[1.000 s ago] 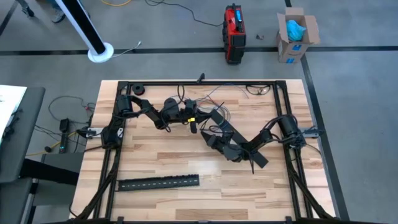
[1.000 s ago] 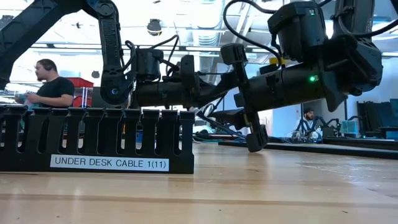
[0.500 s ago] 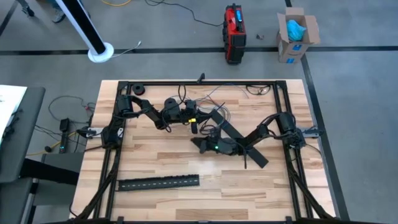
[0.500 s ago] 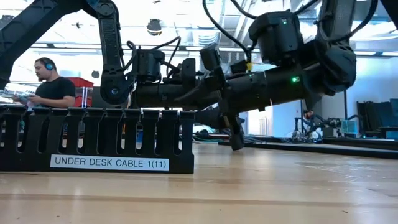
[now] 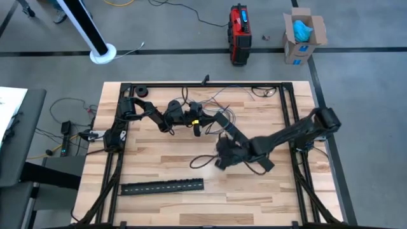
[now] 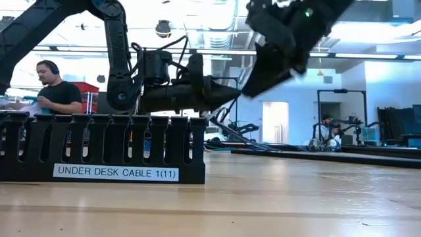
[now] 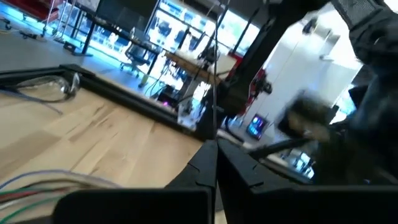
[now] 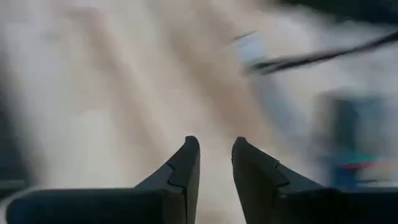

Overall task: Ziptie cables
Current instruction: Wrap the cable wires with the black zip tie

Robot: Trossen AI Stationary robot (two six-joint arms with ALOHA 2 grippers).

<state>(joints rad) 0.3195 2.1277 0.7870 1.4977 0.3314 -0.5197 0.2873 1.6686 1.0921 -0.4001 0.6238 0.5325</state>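
Note:
The cables [image 5: 219, 103], thin grey and dark wires, lie loosely at the table's far middle. In the left wrist view, green, red and white strands [image 7: 43, 185] lie on the wood by my left gripper. My left gripper [image 5: 202, 122] [image 7: 214, 148] hovers just near of them, shut, and a thin dark strand [image 7: 216, 81] rises from its tips. My right gripper [image 5: 213, 160] [image 8: 216, 146] hangs high over the table's middle, slanting down. It is open by a narrow gap with nothing between the fingers. My left gripper pinches a thin dark strand [image 7: 215, 127] between its two fingertips. The strand runs straight on beyond the tips and out of the picture. Cable or ziptie, I cannot tell. The fingers lie about level above the table, pointing toward its right side.
A long black slotted strip labelled "UNDER DESK CABLE" [image 5: 162, 186] [image 6: 99, 148] lies near the front left. A second black strip [image 5: 251, 149] lies aslant under my right arm. A small tape roll [image 5: 140, 92] sits far left. A person [image 6: 52, 89] stands beyond the table.
My right gripper has swung fast. It first went toward the table's left, low over the wood. Then it rose high and drew toward the near edge, tipping its fingers downward. The gap between its fingertips shows only now. My left gripper has kept still with its strand.

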